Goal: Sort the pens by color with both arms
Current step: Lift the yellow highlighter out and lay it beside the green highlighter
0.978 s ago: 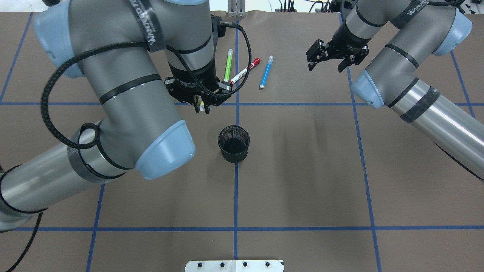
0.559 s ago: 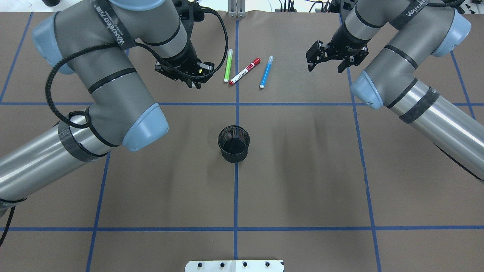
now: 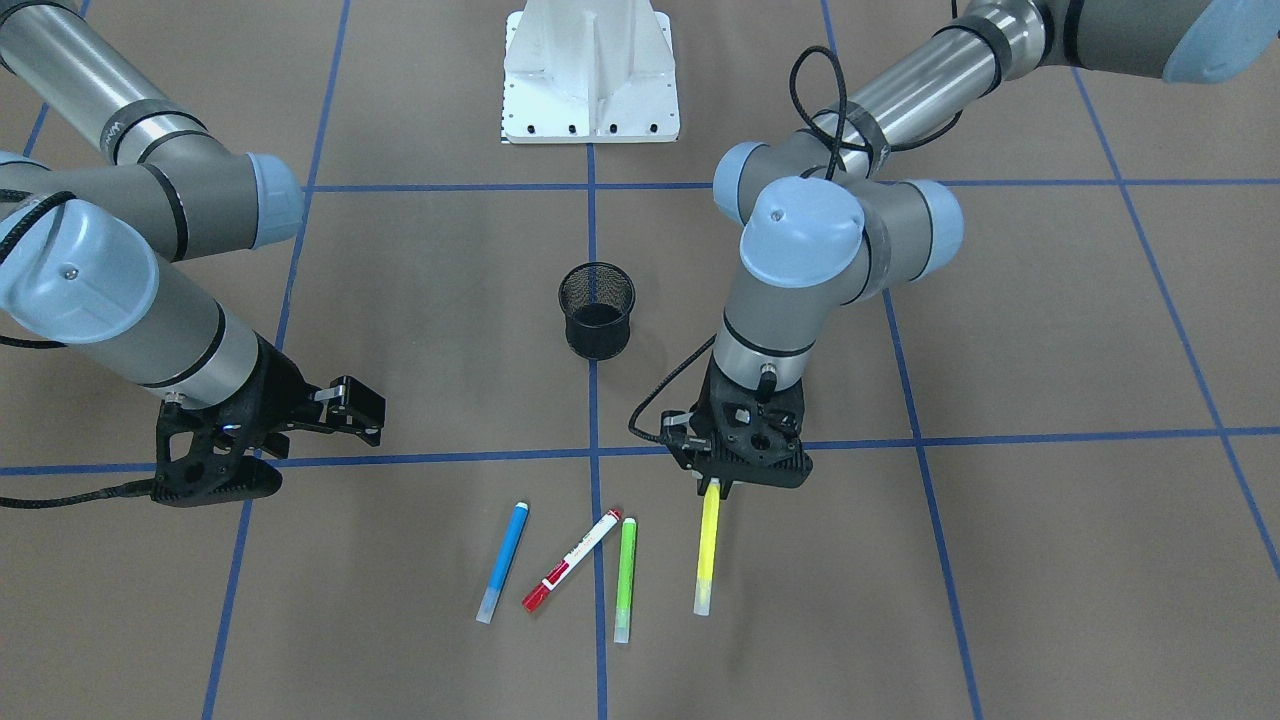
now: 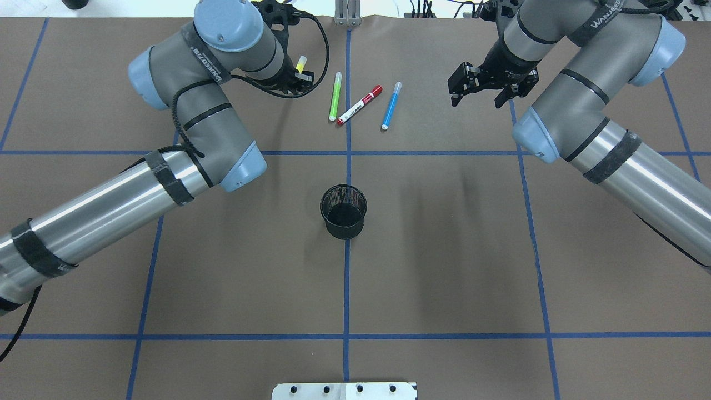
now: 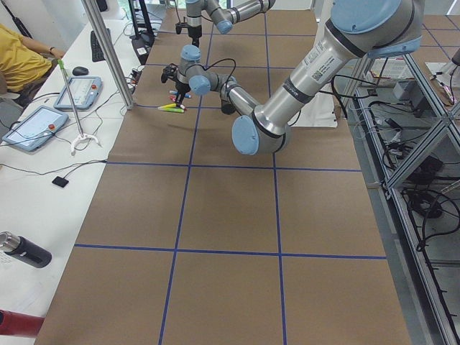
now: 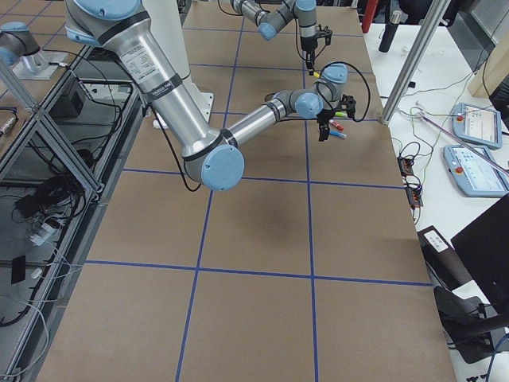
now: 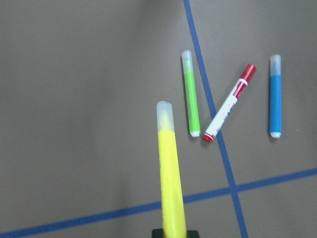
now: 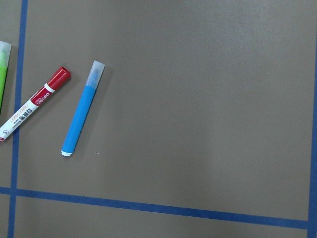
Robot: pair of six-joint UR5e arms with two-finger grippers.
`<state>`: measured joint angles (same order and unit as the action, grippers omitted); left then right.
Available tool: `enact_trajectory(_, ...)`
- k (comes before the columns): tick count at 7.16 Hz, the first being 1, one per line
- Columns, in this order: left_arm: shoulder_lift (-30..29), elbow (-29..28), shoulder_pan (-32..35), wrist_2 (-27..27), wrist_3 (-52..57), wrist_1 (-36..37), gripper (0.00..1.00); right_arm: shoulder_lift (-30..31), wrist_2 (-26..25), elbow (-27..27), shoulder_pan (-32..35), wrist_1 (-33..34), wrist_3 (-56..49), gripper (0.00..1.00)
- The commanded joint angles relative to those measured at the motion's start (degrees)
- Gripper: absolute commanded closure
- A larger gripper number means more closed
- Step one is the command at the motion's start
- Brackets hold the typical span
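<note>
My left gripper [image 3: 712,488] is shut on the near end of the yellow pen [image 3: 707,552] and holds it low over the paper, pointing away from the robot. In the overhead view only the pen's tip [image 4: 300,63] shows past the wrist. The green pen [image 4: 335,95], the white pen with red cap [image 4: 360,104] and the blue pen [image 4: 391,105] lie side by side on the paper to its right. My right gripper [image 4: 481,92] is open and empty, hovering to the right of the blue pen [image 8: 81,109].
A black mesh cup [image 4: 344,211] stands upright at the table's middle on the blue centre line. The white pedestal base [image 3: 590,75] is at the robot's edge. Blue tape lines cross the brown paper.
My left arm has swung from near the mesh cup to the far side with the yellow pen, ending left of the green pen. The right gripper has barely moved.
</note>
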<state>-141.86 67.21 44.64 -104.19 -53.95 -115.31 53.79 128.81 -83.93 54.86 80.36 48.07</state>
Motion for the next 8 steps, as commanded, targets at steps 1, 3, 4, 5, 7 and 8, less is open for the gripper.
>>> enact_trajectory(1, -4.13, -12.41, -0.08, 1.97, -0.37, -10.07, 1.0, 0.08, -0.48, 0.17, -0.2, -0.03, 0.01, 0.01)
enact_trajectory(3, -6.58, -17.45, -0.34, 2.94, -0.28, -13.54, 1.0, 0.17, -1.19, 0.26, -0.72, -0.03, 0.01, 0.01)
enact_trajectory(4, -6.59, -17.46, -0.52, 2.94, -0.02, -13.63, 0.65, 0.26, -1.28, 0.26, -0.72, -0.03, -0.08, 0.01)
enact_trajectory(5, -6.59, -17.46, -0.78, 2.94, 0.07, -13.72, 0.13, 0.26, -1.71, 0.35, -0.81, -0.12, -0.08, 0.01)
enact_trajectory(7, -6.59, -17.02, -1.05, 2.94, -0.01, -14.33, 0.0, 0.26, -1.89, 0.26, -0.81, -0.12, -0.08, 0.01)
enact_trajectory(8, -6.42, -16.15, -0.7, 2.85, -0.36, -13.99, 0.0, 0.43, -1.89, 0.17, -0.81, -0.12, -0.17, 0.01)
